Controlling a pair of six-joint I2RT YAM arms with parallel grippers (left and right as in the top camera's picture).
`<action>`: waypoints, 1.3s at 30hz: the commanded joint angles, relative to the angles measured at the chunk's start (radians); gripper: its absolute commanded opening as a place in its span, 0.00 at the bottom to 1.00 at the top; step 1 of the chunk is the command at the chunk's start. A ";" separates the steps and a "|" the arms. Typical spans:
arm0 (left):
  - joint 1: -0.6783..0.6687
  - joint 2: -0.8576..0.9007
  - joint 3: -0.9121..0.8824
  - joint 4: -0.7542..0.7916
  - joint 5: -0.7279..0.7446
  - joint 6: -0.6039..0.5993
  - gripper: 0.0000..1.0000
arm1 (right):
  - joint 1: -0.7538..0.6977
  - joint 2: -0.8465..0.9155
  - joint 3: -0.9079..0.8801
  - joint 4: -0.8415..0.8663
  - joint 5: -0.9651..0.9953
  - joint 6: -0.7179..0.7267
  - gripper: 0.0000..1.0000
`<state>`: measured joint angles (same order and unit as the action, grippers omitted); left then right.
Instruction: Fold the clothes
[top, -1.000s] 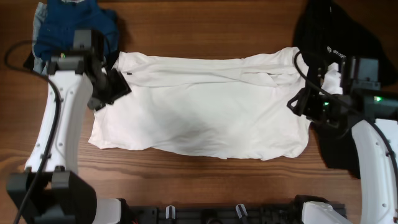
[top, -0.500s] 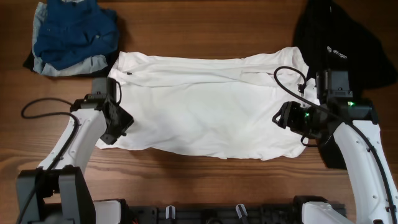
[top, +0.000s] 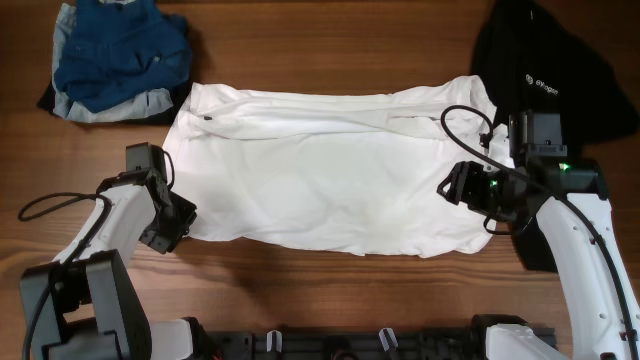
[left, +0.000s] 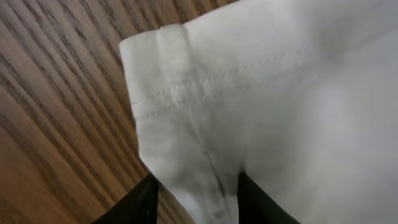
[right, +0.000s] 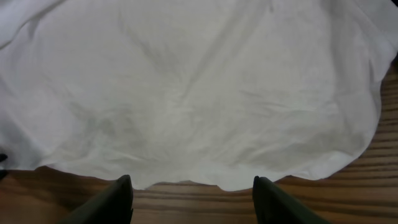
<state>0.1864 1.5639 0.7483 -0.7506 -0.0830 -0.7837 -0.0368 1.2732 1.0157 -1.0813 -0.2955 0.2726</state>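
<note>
1. Your white shirt (top: 330, 170) lies spread flat across the middle of the table (top: 330, 30). Its long side runs left to right, and a folded band runs along the far edge.
2. Your left gripper (top: 178, 218) sits at the shirt's near-left corner. In the left wrist view the hemmed corner (left: 161, 81) lies on the wood, and the cloth runs down between the two dark fingers (left: 146, 199).
3. Those fingers stand on either side of the cloth, which puckers a little between them. They are still closing and are not yet pinching it.
4. Your right gripper (top: 450, 188) is over the shirt's right part, inside its right edge. The right wrist view shows its fingers (right: 121, 202) spread wide, with the shirt's wavy edge and a strip of wood between them. It holds nothing.
5. A blue pile (top: 115, 50) sits at the far-left corner, just beside the shirt's far-left corner.
6. A black garment (top: 540, 60) lies at the far right, and its edge meets the shirt's far-right corner.
</note>
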 joint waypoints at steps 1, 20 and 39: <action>0.006 0.080 -0.010 0.057 -0.032 -0.005 0.35 | 0.006 -0.003 -0.024 0.008 -0.009 0.008 0.63; 0.006 0.125 -0.010 0.180 -0.030 -0.006 0.04 | 0.092 -0.001 -0.283 0.046 -0.021 0.220 0.48; 0.006 0.125 -0.010 0.217 -0.031 -0.006 0.04 | 0.144 0.137 -0.420 0.324 0.059 0.310 0.50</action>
<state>0.1844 1.6196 0.7799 -0.5426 -0.0986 -0.7837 0.1024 1.4017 0.6025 -0.7742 -0.2714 0.5770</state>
